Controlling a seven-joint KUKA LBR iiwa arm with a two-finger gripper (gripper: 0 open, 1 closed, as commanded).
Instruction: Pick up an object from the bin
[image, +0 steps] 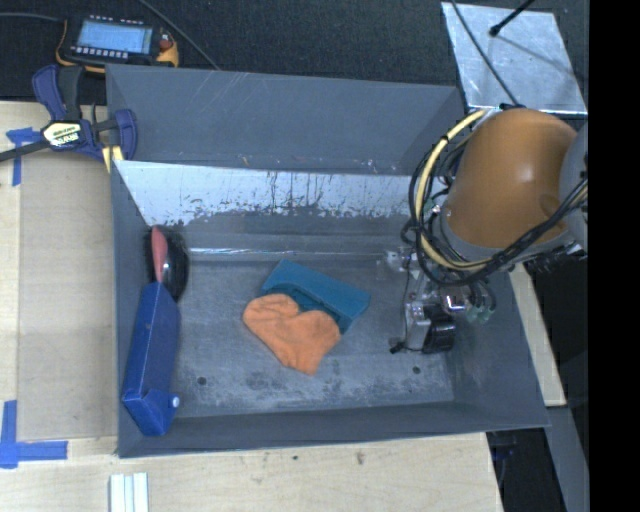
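Gripper (428, 335) at frame right, low in bin (300, 395); open or closed, cannot tell. Orange cloth (293, 336) nearest, lying left of it; teal cloth (325, 290) just above.

Crumpled orange cloth (293, 337), lying flat, near the hand (428, 335) on its left in the view, partly covering a teal cloth (328, 288), long blue box (150, 355) and red-black brush (168, 262) well apart from the hand, further left.
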